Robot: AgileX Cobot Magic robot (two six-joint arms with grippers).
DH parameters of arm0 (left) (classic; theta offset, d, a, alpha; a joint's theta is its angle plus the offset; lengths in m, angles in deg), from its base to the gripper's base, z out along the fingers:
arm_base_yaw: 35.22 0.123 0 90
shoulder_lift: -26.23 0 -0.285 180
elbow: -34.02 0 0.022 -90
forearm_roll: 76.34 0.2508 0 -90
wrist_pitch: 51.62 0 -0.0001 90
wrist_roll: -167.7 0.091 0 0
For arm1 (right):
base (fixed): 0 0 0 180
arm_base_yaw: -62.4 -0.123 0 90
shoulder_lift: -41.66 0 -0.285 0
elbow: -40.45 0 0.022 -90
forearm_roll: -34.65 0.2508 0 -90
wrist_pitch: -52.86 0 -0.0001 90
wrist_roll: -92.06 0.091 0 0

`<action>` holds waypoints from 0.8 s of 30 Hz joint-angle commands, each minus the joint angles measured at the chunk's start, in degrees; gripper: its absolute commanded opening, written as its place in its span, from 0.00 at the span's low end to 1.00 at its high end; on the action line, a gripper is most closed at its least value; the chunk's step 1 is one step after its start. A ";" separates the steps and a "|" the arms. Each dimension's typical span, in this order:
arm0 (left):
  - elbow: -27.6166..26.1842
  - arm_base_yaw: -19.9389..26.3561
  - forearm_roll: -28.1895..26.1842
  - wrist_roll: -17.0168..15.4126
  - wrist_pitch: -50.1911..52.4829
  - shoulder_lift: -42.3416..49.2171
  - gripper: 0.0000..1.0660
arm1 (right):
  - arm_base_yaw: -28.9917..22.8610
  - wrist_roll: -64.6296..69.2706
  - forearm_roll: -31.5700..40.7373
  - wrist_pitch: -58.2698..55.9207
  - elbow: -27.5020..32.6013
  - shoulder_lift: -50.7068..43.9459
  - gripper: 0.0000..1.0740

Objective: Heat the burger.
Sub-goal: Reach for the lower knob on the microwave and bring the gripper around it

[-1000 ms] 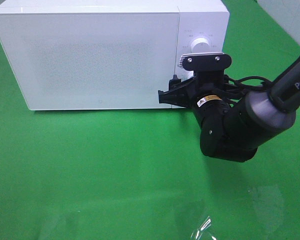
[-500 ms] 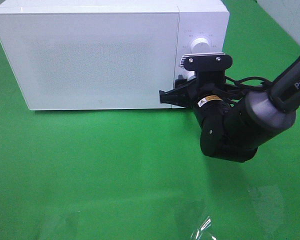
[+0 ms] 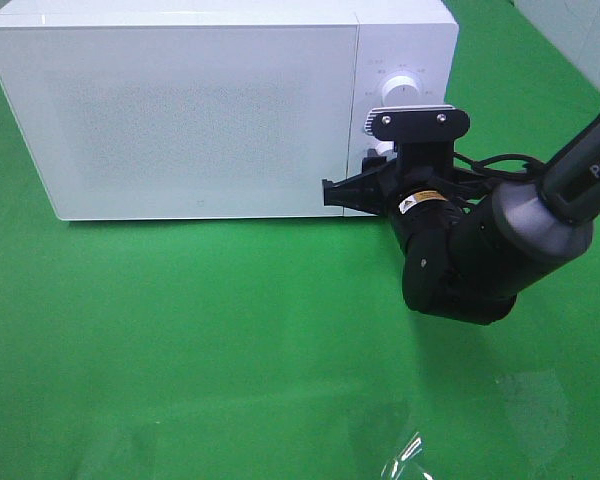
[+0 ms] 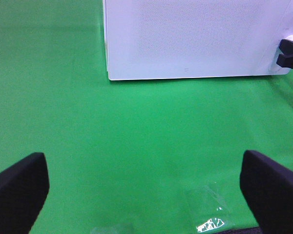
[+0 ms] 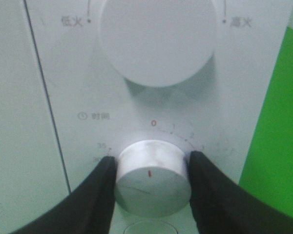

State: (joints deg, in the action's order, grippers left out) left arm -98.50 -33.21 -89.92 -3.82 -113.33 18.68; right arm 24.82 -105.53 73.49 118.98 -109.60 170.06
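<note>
Open green mat (image 3: 210,340) fronts the microwave (image 3: 220,14) — shut door (image 3: 180,120) blocks inside, right arm (image 3: 480,250) crowds the timer dial (image 5: 153,178).

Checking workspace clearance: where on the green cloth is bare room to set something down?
Bare: the green cloth in front of the white boxy microwave, left of the black right arm. Crowded: the white lower dial, which the right gripper pinches.

burger cannot be seen in any view; the white microwave (image 3: 210,110) stands upright and shut.
</note>
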 commanded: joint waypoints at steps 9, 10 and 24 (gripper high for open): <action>0.11 -0.06 -0.23 -0.34 0.46 0.92 0.93 | 0.11 14.95 -8.65 2.64 -0.57 -0.11 0.00; 0.11 -0.06 -0.23 -0.34 0.46 0.92 0.93 | 0.11 20.05 -9.85 2.41 -0.57 -0.11 0.00; 0.11 -0.06 -0.23 -0.34 0.46 0.92 0.93 | 0.11 65.37 -13.81 2.52 -0.52 -0.11 0.00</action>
State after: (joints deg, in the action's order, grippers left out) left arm -98.50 -33.21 -89.92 -3.82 -113.33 18.68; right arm 25.62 -50.18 68.80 120.24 -108.51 170.17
